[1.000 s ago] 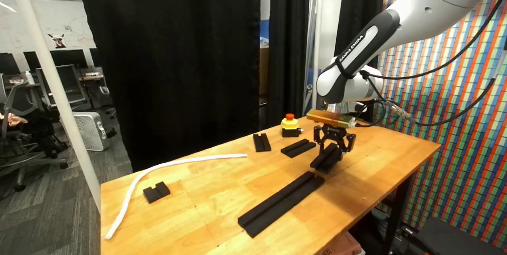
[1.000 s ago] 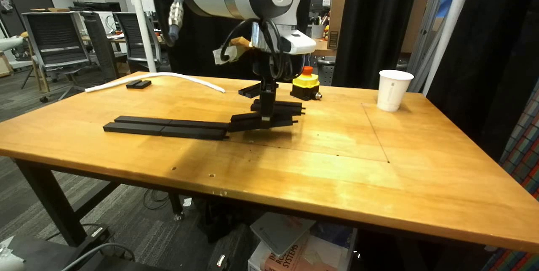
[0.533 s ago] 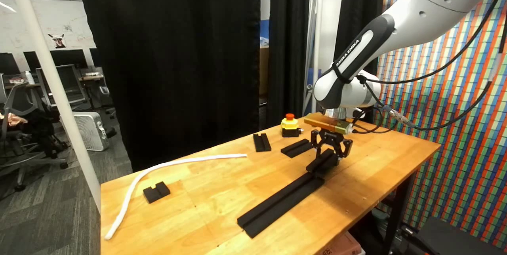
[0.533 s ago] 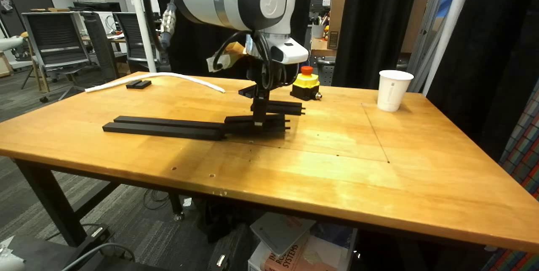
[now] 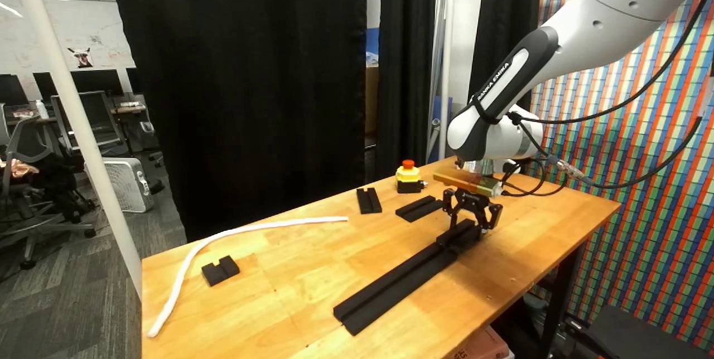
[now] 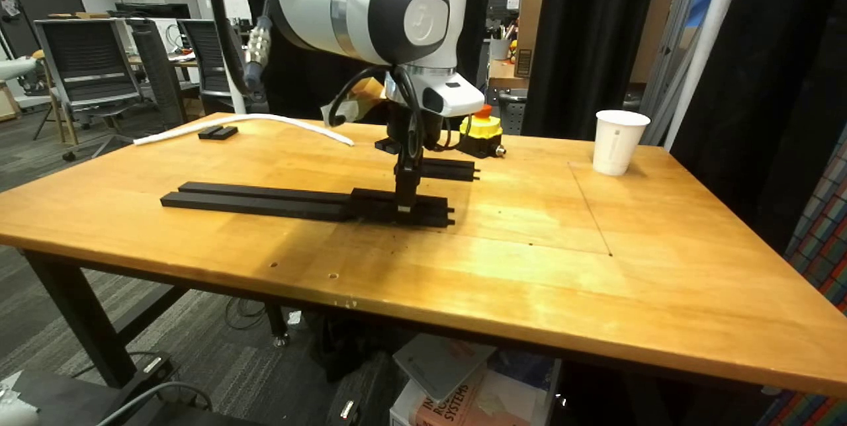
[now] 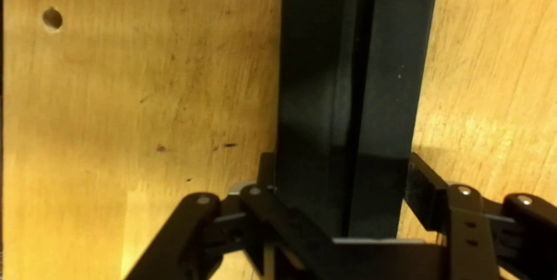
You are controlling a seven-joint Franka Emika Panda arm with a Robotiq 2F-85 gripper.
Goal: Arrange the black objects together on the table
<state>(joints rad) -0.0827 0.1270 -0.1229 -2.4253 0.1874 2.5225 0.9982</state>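
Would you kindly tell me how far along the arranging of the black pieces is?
Done: the long strip lies straight on the table.
In hand: the fingers hold a slab at the strip's end, apparently overlapping it.
Left: probably seating and releasing that slab, then adding two loose slabs and the short block, all lying apart from the strip.

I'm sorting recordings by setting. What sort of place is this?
Probably a robotics lab in an office-like space: there is a robot arm, a yellow button box with a red top, and office chairs in the background.
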